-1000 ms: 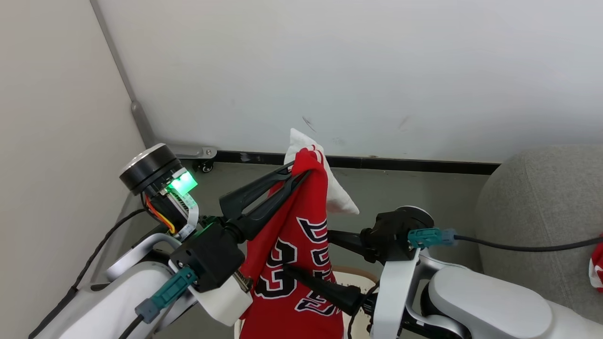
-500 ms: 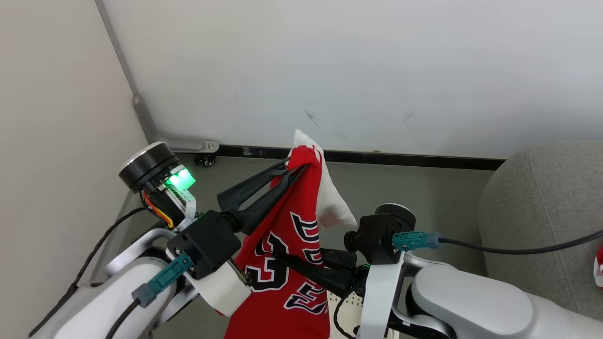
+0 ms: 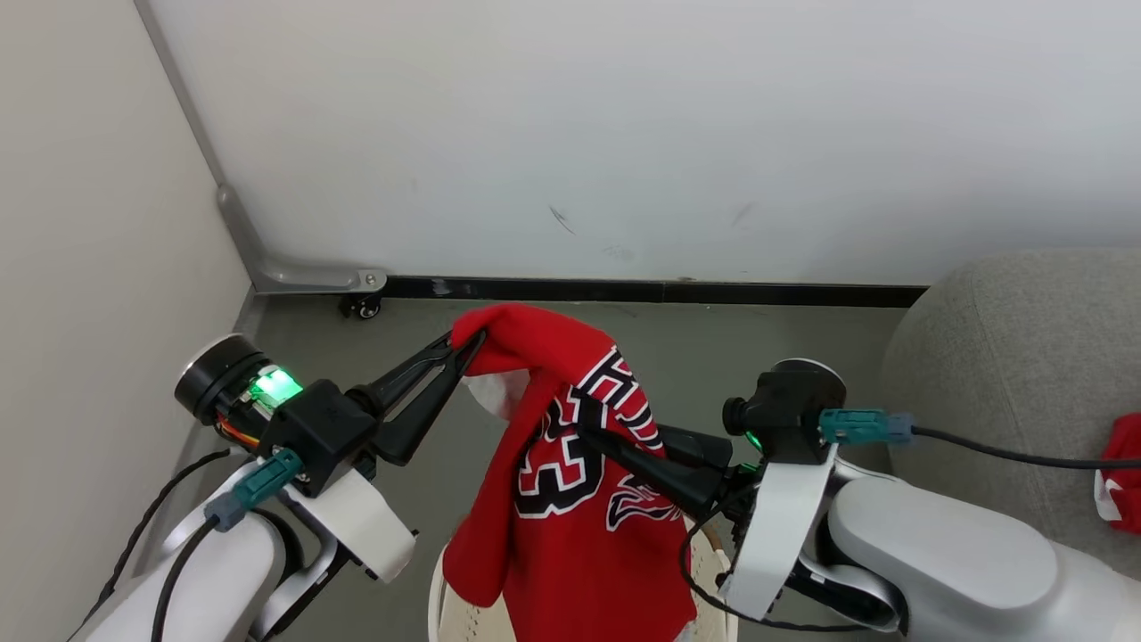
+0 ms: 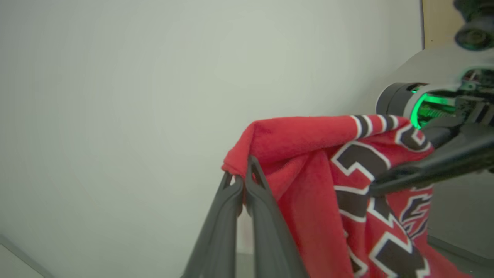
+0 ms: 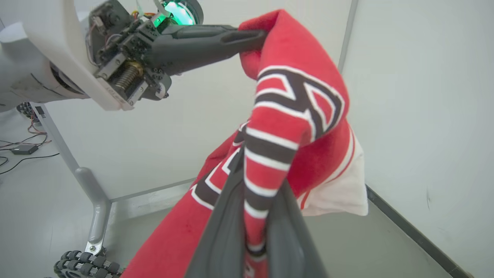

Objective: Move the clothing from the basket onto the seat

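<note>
While it hangs in the air between both arms, the red jersey [image 3: 570, 481], lettered in black and white with a 23 on it, droops over the basket [image 3: 450, 615], whose cream perforated wall shows at 6 o'clock in the head view. At the jersey's 10 o'clock corner the left tool [image 3: 465, 344] is clamped tight on a bunched red fold. At its 3 o'clock side the right tool [image 3: 588, 426] pinches a striped edge, the cloth running down between its closed fingers in the right wrist view. A white patch of fabric [image 3: 495, 392] shows under the raised fold. Out at 3 o'clock stands the grey seat [image 3: 1007, 357], apart from the jersey, and on it, at the frame's right edge, lies a second red garment [image 3: 1119, 486] with white trim. Behind, at 12 o'clock, a pale wall [image 3: 624, 134] meets the grey floor [image 3: 713, 348] along a black skirting strip [image 3: 669, 291].
</note>
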